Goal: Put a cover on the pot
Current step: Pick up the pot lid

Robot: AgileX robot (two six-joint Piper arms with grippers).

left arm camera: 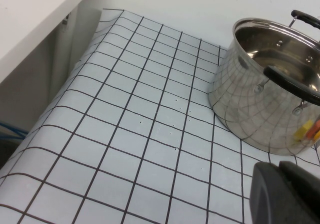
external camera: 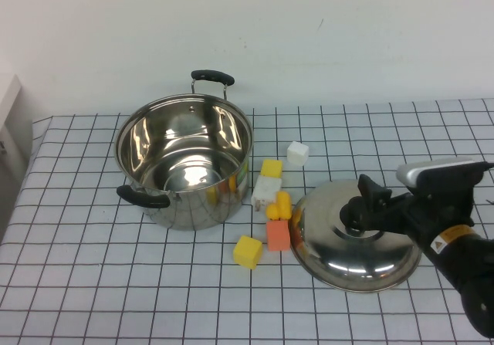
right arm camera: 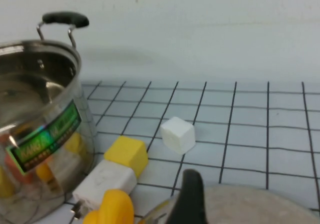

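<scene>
The bench (external camera: 93, 299) is covered by a white cloth ruled with a black grid and runs back to a plain white wall. The pot (external camera: 185, 162), a shiny stainless-steel vessel with mirror-like walls, stands open and empty left of the middle, one black loop handle at its far rim and the other at its near-left side; a green label shows on its wall in the right wrist view. To its right, well apart, the domed steel lid (external camera: 351, 245) lies on the cloth. The right claw (external camera: 364, 206) reaches in from the right edge and sits at the lid's black knob, its dark fingers spread open at the knob as far as the high view shows. Between pot and lid lies a cluster of small blocks: a white cube (external camera: 297, 153) farthest back, a yellow block (external camera: 271, 167) nearer, a white block (external camera: 266, 190) just beside the pot, a small rounded yellow piece (external camera: 282, 204), an orange block (external camera: 278, 235) just beside the lid's rim, and a yellow cube (external camera: 248, 251) nearest. The left claw (left arm camera: 285, 194) shows only as a dark corner in its own wrist view, off to the pot's left above bare cloth; whether it is spread or pressed together I cannot tell.
</scene>
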